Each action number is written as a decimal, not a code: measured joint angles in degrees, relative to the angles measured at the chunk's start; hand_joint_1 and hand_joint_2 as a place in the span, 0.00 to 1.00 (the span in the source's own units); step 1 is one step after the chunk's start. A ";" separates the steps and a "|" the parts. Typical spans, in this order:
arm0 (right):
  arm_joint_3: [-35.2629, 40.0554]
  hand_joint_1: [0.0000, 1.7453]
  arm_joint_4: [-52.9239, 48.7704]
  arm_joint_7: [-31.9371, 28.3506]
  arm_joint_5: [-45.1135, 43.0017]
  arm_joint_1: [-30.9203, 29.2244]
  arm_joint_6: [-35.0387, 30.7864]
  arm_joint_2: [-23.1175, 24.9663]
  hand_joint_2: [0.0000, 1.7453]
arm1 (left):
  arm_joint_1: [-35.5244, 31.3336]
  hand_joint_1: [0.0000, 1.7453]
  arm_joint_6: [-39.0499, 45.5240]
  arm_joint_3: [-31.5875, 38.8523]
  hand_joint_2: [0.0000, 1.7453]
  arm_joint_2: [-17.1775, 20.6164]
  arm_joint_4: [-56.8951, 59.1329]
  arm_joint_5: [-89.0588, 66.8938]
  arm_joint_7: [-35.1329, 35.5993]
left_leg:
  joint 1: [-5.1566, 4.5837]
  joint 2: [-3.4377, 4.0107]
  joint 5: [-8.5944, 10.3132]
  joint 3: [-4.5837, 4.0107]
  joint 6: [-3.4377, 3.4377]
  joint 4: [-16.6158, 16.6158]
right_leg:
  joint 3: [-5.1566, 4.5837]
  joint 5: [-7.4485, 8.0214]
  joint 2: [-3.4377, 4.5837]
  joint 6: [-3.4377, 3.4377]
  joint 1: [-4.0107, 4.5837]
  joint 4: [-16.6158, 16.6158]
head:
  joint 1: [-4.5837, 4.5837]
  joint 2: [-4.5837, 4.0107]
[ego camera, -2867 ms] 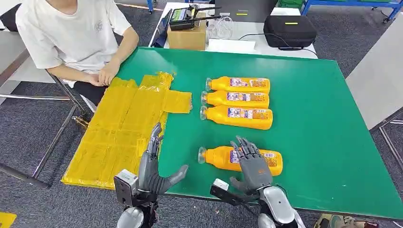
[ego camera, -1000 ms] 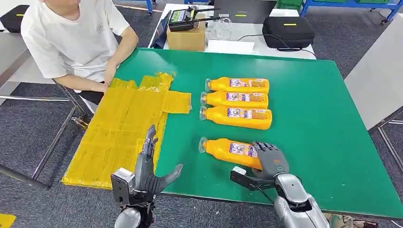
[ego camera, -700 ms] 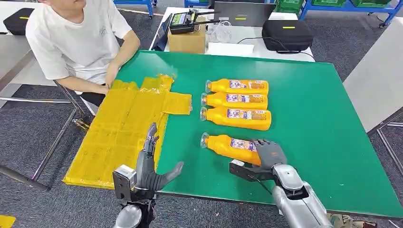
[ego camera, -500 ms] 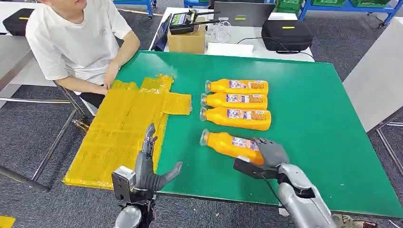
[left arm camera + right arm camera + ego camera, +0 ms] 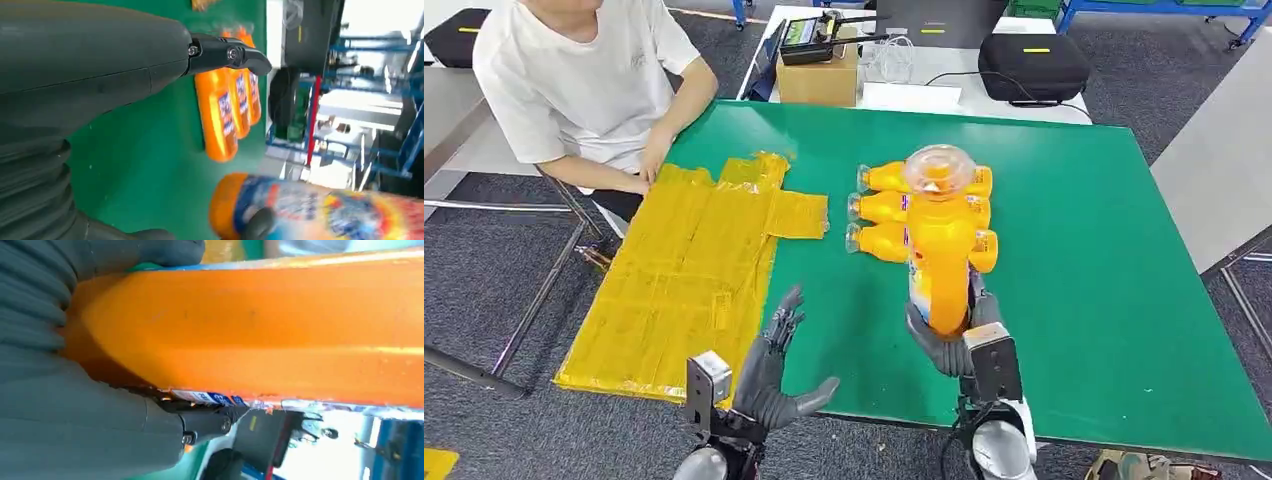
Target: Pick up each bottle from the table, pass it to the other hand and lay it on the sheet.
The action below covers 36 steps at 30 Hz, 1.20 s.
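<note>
Lifted clear of the counter (image 5: 1074, 250) since a moment ago, the held bottle (image 5: 939, 250) now stands upright in the air with its clear cap toward the head camera, where before it lay on its side near the front edge. The right robot hand (image 5: 952, 335) is clamped around its lower body; the right wrist view shows grey fingers wrapped on the orange plastic. The left robot hand (image 5: 776, 375) has come forward a little and turned toward the bottle, its fingers spread and holding nothing, well apart from the bottle at the counter's front edge. Three other bottles (image 5: 879, 208) lie side by side behind the lifted one, and the yellow sheet (image 5: 684, 270) lies on the left part of the counter, in front of a seated person (image 5: 584, 80).

The step in hand looks like the pass between hands. To do it well, the left robot hand should probably close on the free upper body, above the right hand's fingers, and grip firmly before the right lets go. The smooth plastic could slip if the release comes early.
</note>
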 measured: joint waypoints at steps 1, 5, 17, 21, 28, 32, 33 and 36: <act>-0.04 1.00 -0.50 -0.09 -0.11 0.07 0.00 0.46 1.00 | -0.02 0.00 0.00 -0.44 1.00 0.07 -0.20 -0.11 0.09 | 0.00 0.00 0.00 0.00 0.00 0.00 | 0.00 0.00 0.00 0.00 0.00 -0.01 | 0.00 0.00; -0.59 1.00 -1.92 -0.24 -0.72 0.73 -0.04 1.79 1.00 | -0.10 0.00 -0.06 -1.55 1.00 0.59 -0.39 -0.50 0.37 | 0.00 0.00 0.00 0.00 0.00 0.00 | -0.01 0.00 0.00 0.00 0.01 -0.01 | -0.02 0.00; 9.15 1.00 11.40 -0.33 8.20 -5.98 8.42 2.62 1.00 | -0.60 0.00 -2.60 -4.52 1.00 1.31 -7.28 -2.40 -1.05 | 0.02 -0.01 0.02 -0.06 -0.01 -0.01 | -0.03 0.00 -0.05 0.00 0.02 0.02 | 0.00 0.00; 11.37 1.00 15.48 -0.90 8.20 -7.32 5.31 2.88 1.00 | -0.35 0.00 -2.14 -3.69 1.00 1.20 -9.09 4.49 2.30 | 0.02 -0.02 0.01 -0.07 0.00 -0.01 | -0.03 0.00 -0.04 0.00 0.01 0.02 | 0.02 0.00; 14.21 1.00 16.31 -0.63 10.93 -6.02 3.45 1.75 1.00 | 0.15 0.00 4.00 -2.86 1.00 1.18 -12.59 6.58 1.16 | 0.02 -0.02 0.00 -0.18 0.00 -0.01 | -0.17 -0.01 -0.03 0.01 0.02 0.01 | 0.00 0.00; 15.50 1.00 16.31 -0.70 11.30 -5.27 3.39 1.25 1.00 | 0.14 0.00 4.13 -2.66 1.00 1.16 -13.44 6.60 1.51 | 0.02 -0.02 0.00 -0.18 0.00 -0.01 | -0.17 0.00 -0.03 0.00 0.02 0.01 | 0.00 0.00; 15.63 1.00 16.31 -0.70 11.39 -5.20 3.39 1.18 1.00 | 0.13 0.00 4.13 -2.62 1.00 1.16 -13.55 6.60 1.53 | 0.02 -0.02 0.01 -0.17 0.00 -0.01 | -0.17 0.00 -0.02 0.00 0.02 0.01 | 0.00 0.00; 16.15 1.00 16.31 -0.98 12.22 -5.08 2.99 0.92 1.00 | 0.10 0.00 3.28 -2.51 1.00 1.11 -13.64 7.84 1.94 | 0.02 -0.02 0.01 -0.17 0.00 -0.01 | -0.16 0.00 -0.02 0.00 0.01 0.01 | 0.00 0.00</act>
